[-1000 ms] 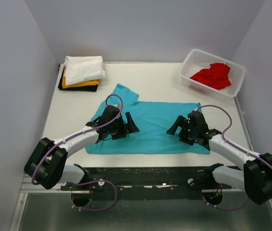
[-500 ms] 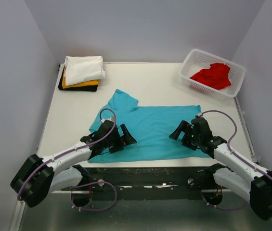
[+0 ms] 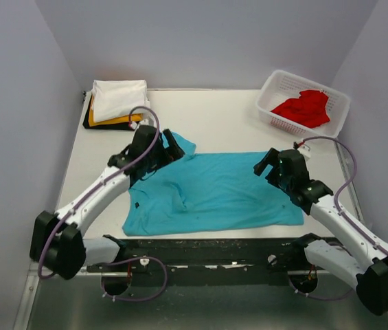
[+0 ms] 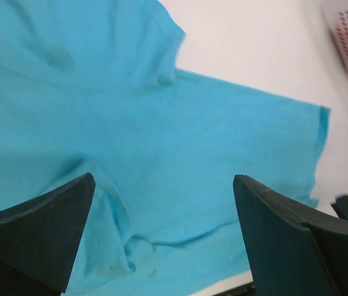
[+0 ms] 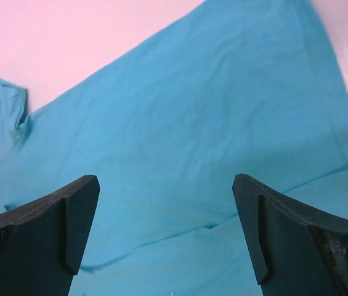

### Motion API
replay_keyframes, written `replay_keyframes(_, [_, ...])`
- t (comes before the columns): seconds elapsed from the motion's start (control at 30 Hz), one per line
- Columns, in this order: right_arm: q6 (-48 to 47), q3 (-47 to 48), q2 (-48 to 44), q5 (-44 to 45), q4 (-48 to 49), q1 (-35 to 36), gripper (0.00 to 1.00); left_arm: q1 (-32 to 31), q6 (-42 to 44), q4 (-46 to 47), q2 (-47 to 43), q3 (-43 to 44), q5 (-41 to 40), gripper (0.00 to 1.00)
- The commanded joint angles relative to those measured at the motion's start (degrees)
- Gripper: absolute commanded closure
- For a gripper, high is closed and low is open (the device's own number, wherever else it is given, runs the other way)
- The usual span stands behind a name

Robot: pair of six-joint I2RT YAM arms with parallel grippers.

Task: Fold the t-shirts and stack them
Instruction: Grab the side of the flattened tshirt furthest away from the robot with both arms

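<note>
The teal-blue t-shirt (image 3: pixel 214 192) lies spread on the white table, with a fold ridge near its left middle; it fills the left wrist view (image 4: pixel 161 142) and the right wrist view (image 5: pixel 180 148). My left gripper (image 3: pixel 173 146) is open and empty above the shirt's upper left sleeve. My right gripper (image 3: pixel 268 163) is open and empty above the shirt's upper right corner. A stack of white (image 3: pixel 119 97), yellow-orange (image 3: pixel 111 121) and black (image 3: pixel 92 124) t-shirts sits at the back left. The red t-shirt (image 3: pixel 305 108) lies crumpled in the basket.
The white lattice basket (image 3: pixel 276 84) stands at the back right corner. Grey walls close in the table on three sides. The table's front edge (image 3: pixel 214 239) runs just below the teal shirt's hem.
Both grippers have risen above the teal shirt and drawn back toward the far side. The shirt now lies flatter and shifted nearer.
</note>
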Motion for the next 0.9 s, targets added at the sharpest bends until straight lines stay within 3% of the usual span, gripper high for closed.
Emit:
replay_keyframes(0.0, [-4.19,1.23,2.64,6.11,3.76,0.02,0.0,8.21,8.05,-3.76,16.87,17.13,3.21,0.01])
replay_keyframes(0.17, [-5.81,1.61,5.31,7.37,4.61,-0.17,0.0,14.83,9.46,2.77,34.83,31.23,9.53,0.01])
replay_keyframes(0.37, [-7.45,0.14,4.16,6.36,7.22,-0.42,0.0,18.73,10.16,-7.13,52.72,51.57,9.31,0.01])
replay_keyframes(0.47, [-7.84,0.07,3.94,7.15,7.43,-0.63,0.0,19.7,7.53,-6.46,55.36,53.01,8.5,0.02])
replay_keyframes(0.87, [-8.12,0.28,2.8,8.29,6.34,-0.6,0.0,19.76,6.12,-9.11,62.26,57.26,17.9,0.01])
